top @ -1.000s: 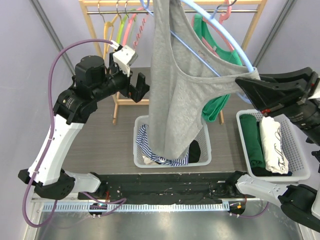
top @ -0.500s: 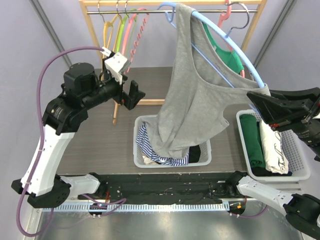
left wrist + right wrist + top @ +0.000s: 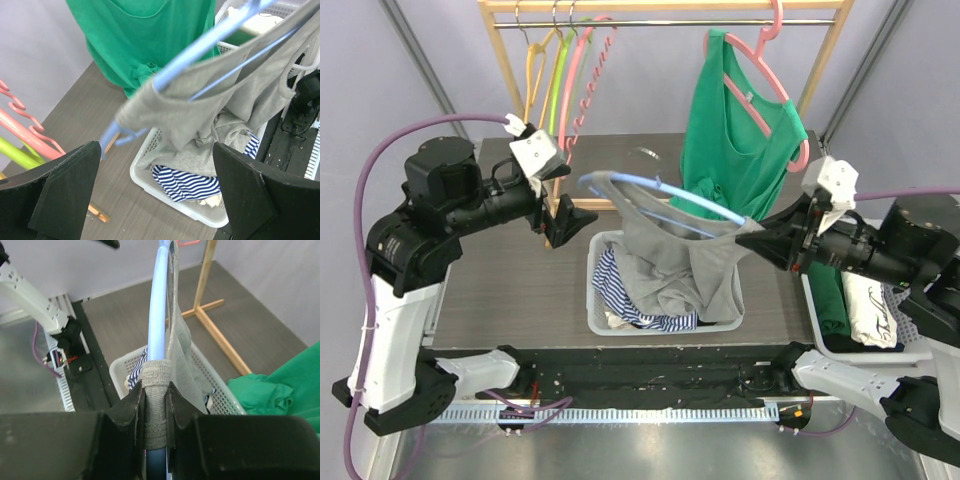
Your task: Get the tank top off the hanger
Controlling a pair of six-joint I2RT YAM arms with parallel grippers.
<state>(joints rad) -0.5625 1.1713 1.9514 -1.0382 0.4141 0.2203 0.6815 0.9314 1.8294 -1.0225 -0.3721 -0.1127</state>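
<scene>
In the overhead view our left gripper [image 3: 570, 218] sits left of centre with its jaws spread wide and holding nothing. Its wrist view shows the same gripper [image 3: 155, 146], both black fingers [image 3: 65, 195] far apart at the bottom corners of the frame. The grey tank top [image 3: 680, 270] lies just to the right of that open hand, near it but not touching it. It is draped on the blue hanger [image 3: 650, 190], which lies nearly flat across the middle of the frame, its hook blurred above the middle and its left end pointing towards the left gripper.

From the left wrist we see the grey tank top [image 3: 200, 115] stretched along the blue hanger [image 3: 200, 45] at the top and sagging in loose folds below. Its lower part is crumpled in the white basket [image 3: 592, 300] at centre bottom, on top of a striped garment [image 3: 620, 290].

Right of centre, our right gripper [image 3: 748, 238] pinches the far end of the hanger. Its wrist view shows this gripper [image 3: 155, 400] closed narrowly on the grey tank top [image 3: 156, 410], whose strap wraps over the blue hanger [image 3: 157, 315] between the fingers. The rest of the fabric hangs to the right of the bar, down towards the white basket [image 3: 120, 367].

Behind, at upper right, a green tank top [image 3: 730, 120] hangs on a pink hanger [image 3: 790, 120]
</scene>
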